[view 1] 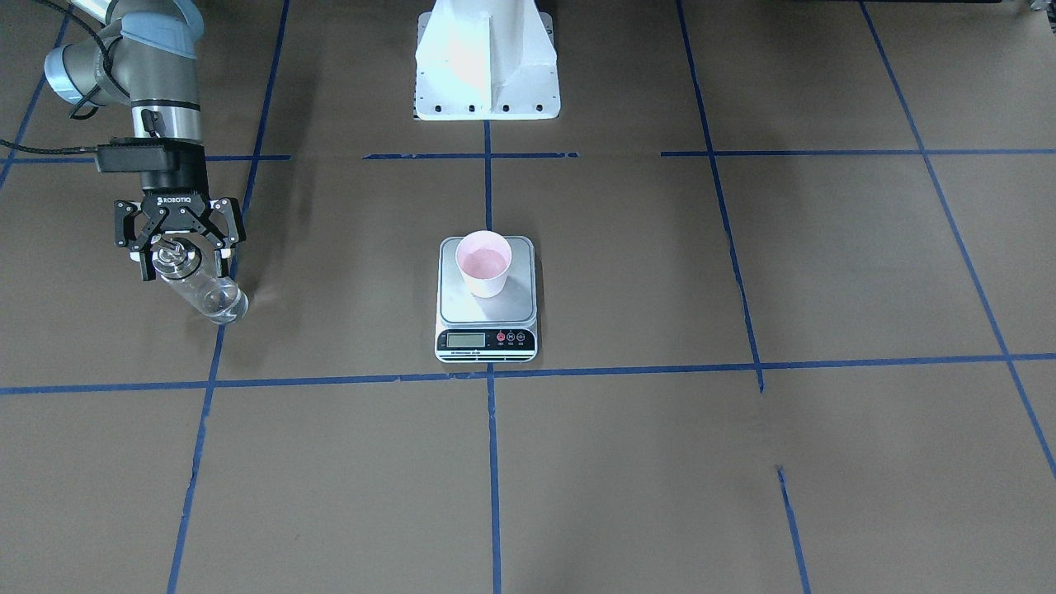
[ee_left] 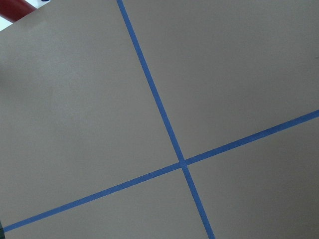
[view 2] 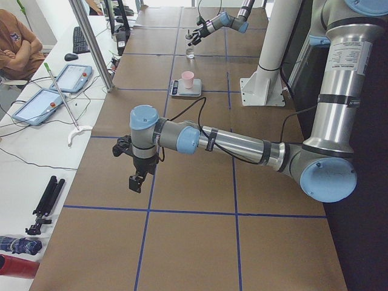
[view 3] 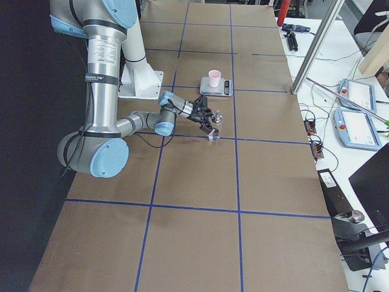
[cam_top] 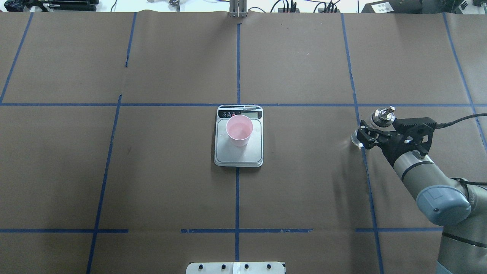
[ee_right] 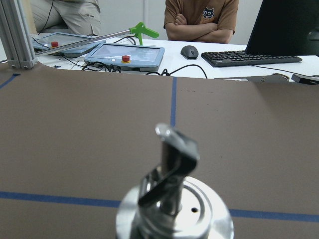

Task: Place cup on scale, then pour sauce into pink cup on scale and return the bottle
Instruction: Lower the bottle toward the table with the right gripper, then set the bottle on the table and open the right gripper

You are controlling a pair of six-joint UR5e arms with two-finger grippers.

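The pale pink cup (view 1: 483,262) (cam_top: 239,130) stands upright on the silver platform of the scale (view 1: 487,312) (cam_top: 238,156) at mid table. The clear glass bottle (view 1: 206,294) (cam_top: 383,115) stands on the table far to the robot's right, its metal spout (ee_right: 174,159) filling the bottom of the right wrist view. My right gripper (view 1: 183,266) (cam_top: 367,133) reaches in slanting downward at the bottle's neck, fingers spread wider than the collar, so it is open. The sauce is too clear to make out. My left gripper (view 2: 138,180) hangs over bare table far left; I cannot tell whether it is open or closed.
Blue tape lines grid the brown table. The white robot base (view 1: 487,62) stands behind the scale. Beyond the table's far edge are tablets (ee_right: 124,54), a keyboard (ee_right: 249,58) and a seated person (ee_right: 202,17).
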